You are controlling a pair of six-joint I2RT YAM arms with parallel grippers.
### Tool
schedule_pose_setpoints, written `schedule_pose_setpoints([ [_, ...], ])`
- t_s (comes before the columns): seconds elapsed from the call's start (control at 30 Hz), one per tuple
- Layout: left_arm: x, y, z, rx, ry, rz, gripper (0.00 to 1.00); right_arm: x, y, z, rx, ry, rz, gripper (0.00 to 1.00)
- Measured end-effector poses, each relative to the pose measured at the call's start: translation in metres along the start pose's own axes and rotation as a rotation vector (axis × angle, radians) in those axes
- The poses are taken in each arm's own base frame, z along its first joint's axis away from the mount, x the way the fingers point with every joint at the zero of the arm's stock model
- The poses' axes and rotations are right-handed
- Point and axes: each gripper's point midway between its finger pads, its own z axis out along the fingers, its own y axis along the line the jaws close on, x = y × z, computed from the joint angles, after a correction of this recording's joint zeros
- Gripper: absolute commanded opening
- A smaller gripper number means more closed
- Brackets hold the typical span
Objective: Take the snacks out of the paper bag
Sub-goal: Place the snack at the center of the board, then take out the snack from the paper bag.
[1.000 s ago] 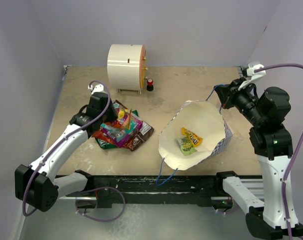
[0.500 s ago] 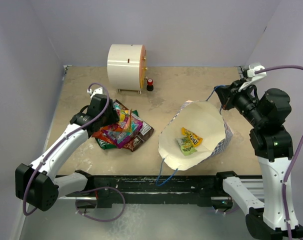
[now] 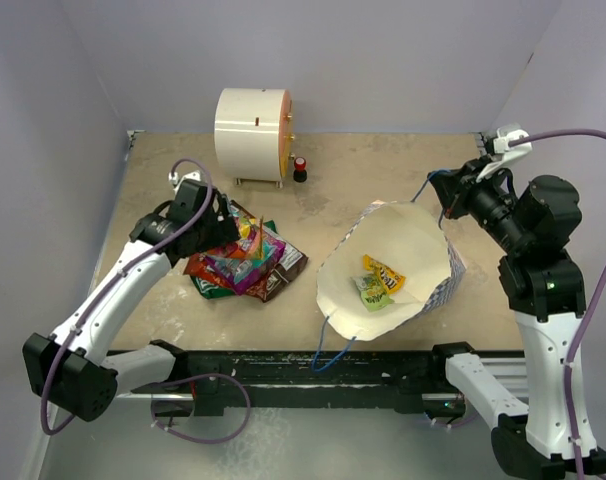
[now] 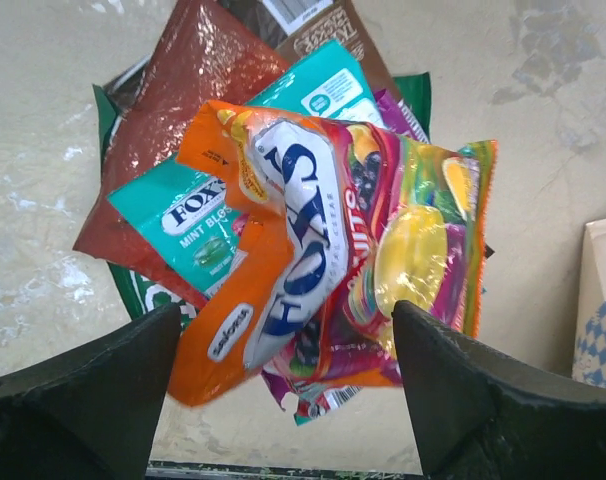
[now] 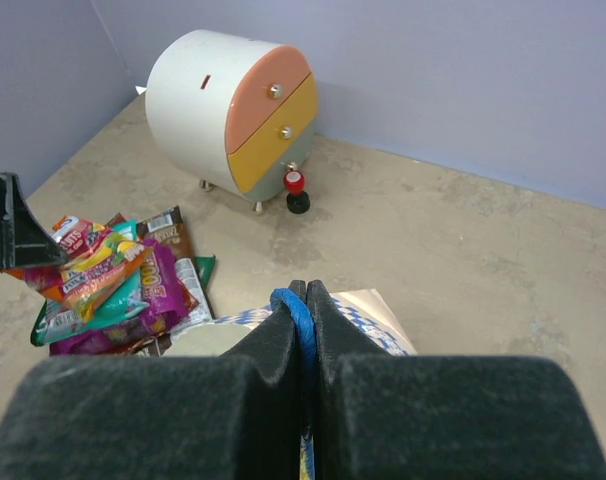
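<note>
Glossy, crinkled snacks point(image 4: 303, 240) lie heaped on the worktop point(image 3: 383, 165), two more inside the stiff white paper bag point(image 3: 383, 240). The left gripper point(image 4: 283, 400) hovers over the heap, jaws spread; the right gripper point(image 5: 305, 320), raised, pinches the bag's blue cord handle point(image 5: 293, 305).

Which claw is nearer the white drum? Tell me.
Left. The left claw hangs over the snack pile, just in front of the white drum; the right claw sits far across, at the paper bag.

A lab test cell: plain lavender walls point(image 3: 313, 60) (bare, windowless) box in the beige table point(image 3: 383, 180).
</note>
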Motion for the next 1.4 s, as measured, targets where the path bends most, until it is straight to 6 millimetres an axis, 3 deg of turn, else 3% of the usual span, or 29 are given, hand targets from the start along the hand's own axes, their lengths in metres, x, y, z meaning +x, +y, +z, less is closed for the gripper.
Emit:
schedule_pose_setpoints([
  [0.17,-0.024,-0.005,-0.027,0.016,-0.056,0.01,0.97,0.001,-0.001,0.003,0.0,0.003,0.001,0.0],
  [0.33,-0.055,-0.024,-0.059,0.116,-0.141,0.044,0.94,0.0,0.001,0.006,-0.014,0.002,0.002,0.0],
  [0.5,-0.077,-0.077,-0.097,0.418,-0.233,0.101,0.94,-0.003,0.022,0.009,-0.151,-0.018,-0.029,0.0],
  [0.6,-0.079,-0.111,-0.123,0.594,-0.275,0.136,0.91,0.006,0.042,0.008,-0.287,-0.012,-0.073,0.0],
  [0.67,-0.066,-0.139,-0.141,0.714,-0.284,0.192,0.88,0.02,0.052,0.004,-0.356,0.012,-0.073,0.0],
  [0.8,-0.007,-0.184,-0.166,0.921,-0.229,0.346,0.83,0.043,0.06,-0.007,-0.396,0.033,-0.062,0.0],
  [0.97,0.073,-0.204,-0.188,1.047,-0.176,0.608,0.77,0.041,0.064,-0.019,-0.391,0.01,-0.045,0.0],
  [1.13,0.136,-0.225,-0.217,1.14,-0.216,0.891,0.67,0.034,0.065,-0.018,-0.386,0.005,-0.019,0.0],
  [1.27,0.172,-0.251,-0.198,1.107,-0.244,1.032,0.6,0.027,0.063,-0.014,-0.373,0.005,0.0,0.0],
  [1.4,0.196,-0.271,-0.146,0.989,-0.274,1.12,0.5,0.017,0.064,-0.016,-0.372,-0.011,0.002,0.0],
])
